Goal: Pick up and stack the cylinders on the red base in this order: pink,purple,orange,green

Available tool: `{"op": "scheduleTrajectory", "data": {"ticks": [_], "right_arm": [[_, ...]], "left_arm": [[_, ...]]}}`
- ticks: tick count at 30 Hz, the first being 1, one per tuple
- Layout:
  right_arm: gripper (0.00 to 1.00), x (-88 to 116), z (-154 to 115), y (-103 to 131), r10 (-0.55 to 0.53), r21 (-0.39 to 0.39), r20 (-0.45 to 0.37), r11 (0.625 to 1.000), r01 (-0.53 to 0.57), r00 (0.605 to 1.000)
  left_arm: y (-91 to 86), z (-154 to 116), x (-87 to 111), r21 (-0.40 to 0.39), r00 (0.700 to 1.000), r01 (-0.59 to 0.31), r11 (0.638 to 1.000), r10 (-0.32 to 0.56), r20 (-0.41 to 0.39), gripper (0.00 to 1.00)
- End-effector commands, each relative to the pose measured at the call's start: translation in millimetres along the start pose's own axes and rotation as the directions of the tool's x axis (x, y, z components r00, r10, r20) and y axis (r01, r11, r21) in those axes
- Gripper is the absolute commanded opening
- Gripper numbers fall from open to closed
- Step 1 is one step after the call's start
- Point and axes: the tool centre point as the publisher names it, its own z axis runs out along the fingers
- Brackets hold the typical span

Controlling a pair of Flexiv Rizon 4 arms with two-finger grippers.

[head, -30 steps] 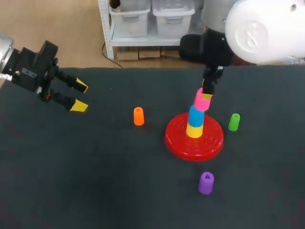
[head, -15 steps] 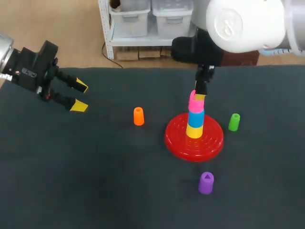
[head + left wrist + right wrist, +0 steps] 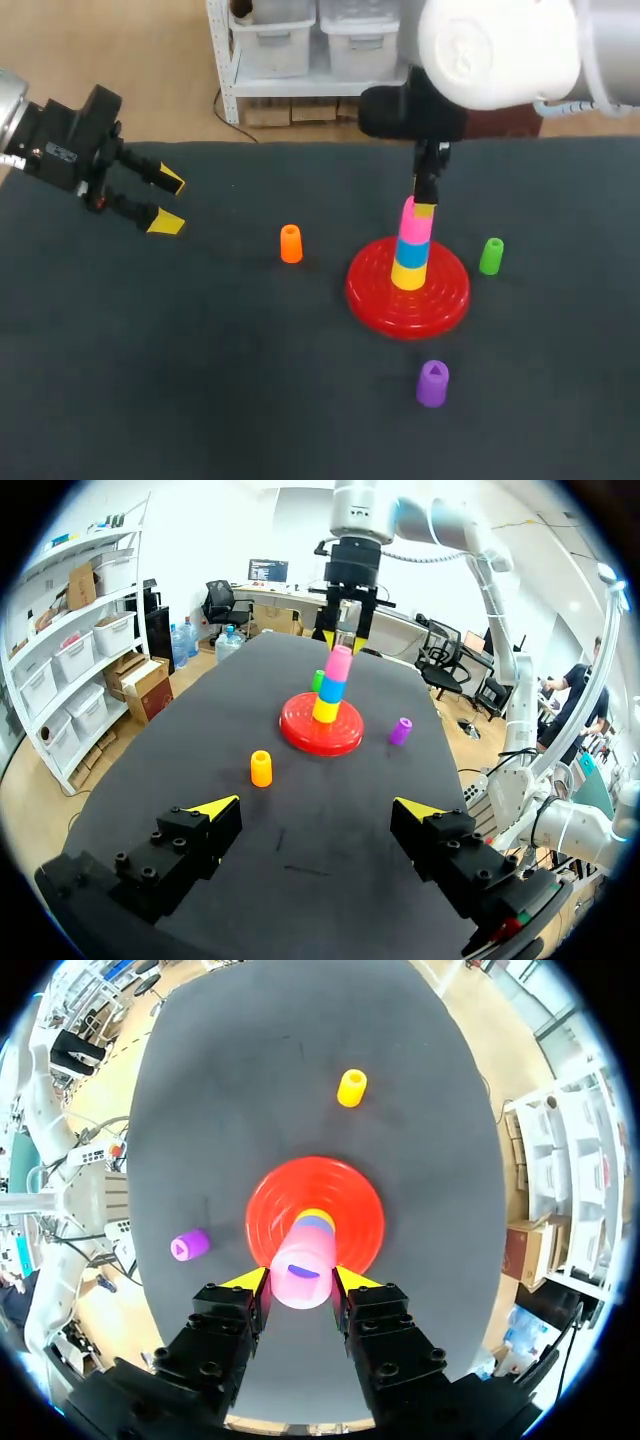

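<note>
My left claw (image 3: 168,202) hangs over the table's left side, fingers spread wide and empty, well clear of the work. The orange cylinder (image 3: 291,243) stands by, waiting its turn. Over the red base (image 3: 375,292) my right claw (image 3: 423,207) points straight down, clamped on the pink cylinder (image 3: 413,222) to seat it atop the yellow and blue pieces (image 3: 409,262) (release seems due next). The green cylinder (image 3: 491,256) stands just beside the base, the purple cylinder (image 3: 432,384) nearer me.

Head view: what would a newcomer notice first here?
The red base mid-table bears a yellow cylinder, a blue cylinder and a pink cylinder stacked. The right gripper has its fingers closed on the pink one. An orange cylinder, a green cylinder and a purple cylinder stand loose around the base.
</note>
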Motion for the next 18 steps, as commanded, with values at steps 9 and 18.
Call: {"op": "scheduleTrajectory", "data": {"ticks": [9, 18], "right_arm": [[0.22, 0.1, 18.9, 1.0, 0.039, 0.016, 0.022, 0.999, -0.039, 0.999], [1.0, 5.9, -20.1, 9.2, 0.08, 0.139, 0.019, 0.987, -0.082, 0.997]], "left_arm": [[0.1, -0.1, 1.5, 0.0, 1.0, -0.002, 1.0, 0.002, 0.003, 1.0], [0.1, -0.1, 1.5, 0.0, 1.0, -0.002, 1.0, 0.002, 0.003, 1.0]]}}
